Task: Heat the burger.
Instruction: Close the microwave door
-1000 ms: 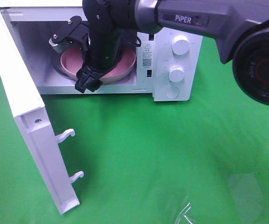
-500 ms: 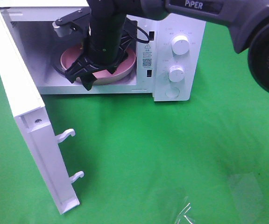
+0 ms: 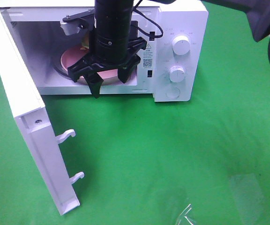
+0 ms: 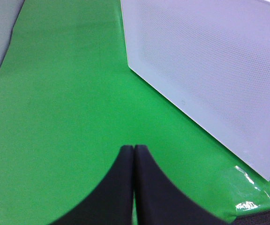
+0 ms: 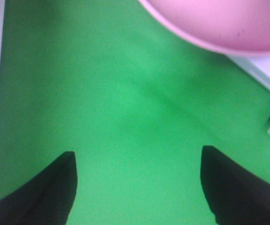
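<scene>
The white microwave (image 3: 177, 28) stands open, and a round pink plate (image 3: 71, 58) lies inside it. The burger is almost wholly hidden behind the right arm; only a small tan-green patch (image 3: 84, 43) shows at the plate's far side. My right gripper (image 3: 110, 85) hangs open just in front of the microwave's opening, with nothing between its fingers. In the right wrist view this gripper (image 5: 139, 187) is spread wide over green cloth, with the plate's rim (image 5: 219, 28) ahead. My left gripper (image 4: 133, 152) is shut and empty over the cloth beside the door (image 4: 210, 70).
The microwave door (image 3: 27, 117) swings out to the left, its two latch hooks (image 3: 65, 136) pointing inward. Two knobs (image 3: 180, 44) sit on the control panel. A scrap of clear plastic (image 3: 186, 215) lies at the front edge of the green cloth (image 3: 172, 150).
The right gripper has drawn back out of the microwave cavity toward the front and turned, staying open. The plate has stayed inside.
</scene>
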